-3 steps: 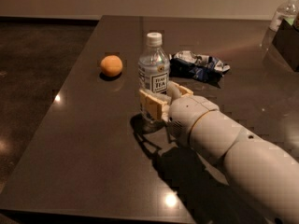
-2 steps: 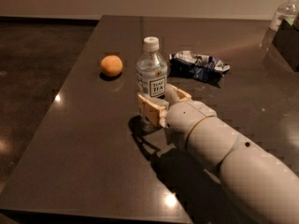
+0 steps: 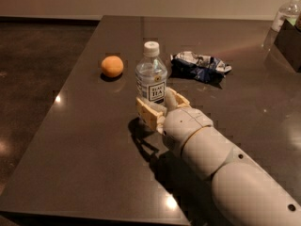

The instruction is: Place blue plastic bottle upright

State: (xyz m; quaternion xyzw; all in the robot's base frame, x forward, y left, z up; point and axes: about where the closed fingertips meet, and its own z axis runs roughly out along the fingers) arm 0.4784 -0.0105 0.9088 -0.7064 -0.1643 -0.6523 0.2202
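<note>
At the left lies an orange [image 3: 112, 66], well apart from the work. The blue plastic bottle [image 3: 151, 76] stands upright on the table [image 3: 84, 140], so we judge the placing done. The gripper [image 3: 161, 106] sits at its base with the fingers apart. The base is hidden, so we cannot tell about contact. Further right is a snack bag [image 3: 200, 65], and a clear bottle [image 3: 285, 14] is cut off at the edge.
</note>
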